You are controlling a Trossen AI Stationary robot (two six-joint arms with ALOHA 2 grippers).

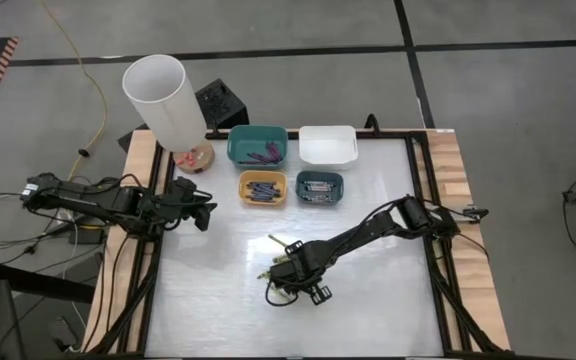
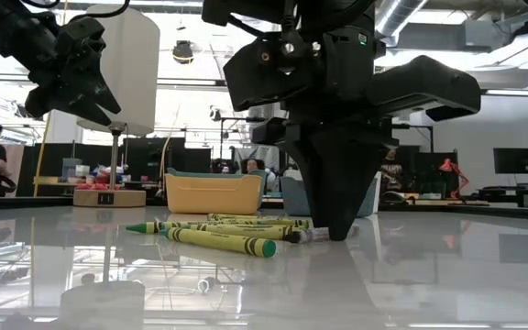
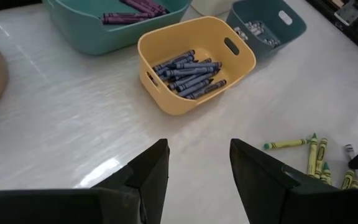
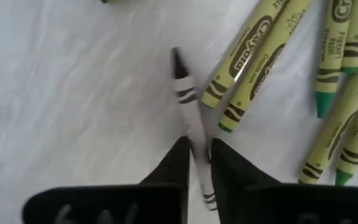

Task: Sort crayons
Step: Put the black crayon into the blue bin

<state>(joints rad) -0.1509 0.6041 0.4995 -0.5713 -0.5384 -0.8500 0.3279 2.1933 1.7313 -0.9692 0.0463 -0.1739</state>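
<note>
- the right gripper [image 4: 197, 155] is down at the table surface near the 6 o'clock middle of the table [image 1: 368, 300], fingers pinched on a grey crayon [image 4: 188, 106] that lies flat between them.
- in the low view the same gripper [image 2: 335, 234] touches the tabletop with its tips, the grey crayon [image 2: 305, 236] poking out toward 9 o'clock.
- loose yellow-green crayons [image 4: 253, 56] lie just beside the held one, on its 3 o'clock side in the right wrist view; they form a small cluster [image 2: 218, 234] on the table.
- the left gripper [image 3: 197, 180] hovers above the table's 9 o'clock edge, its fingers apart with nothing between them.
- the yellow bin [image 3: 238, 65] holds blue crayons [image 3: 188, 68]; the teal bin [image 1: 238, 150] at 12 o'clock of it holds purple crayons [image 1: 264, 154].
- the small blue bin [image 1: 336, 190] just beside the yellow one holds grey crayons [image 1: 316, 186]; the white bin [image 1: 328, 145] sits behind it.
</note>
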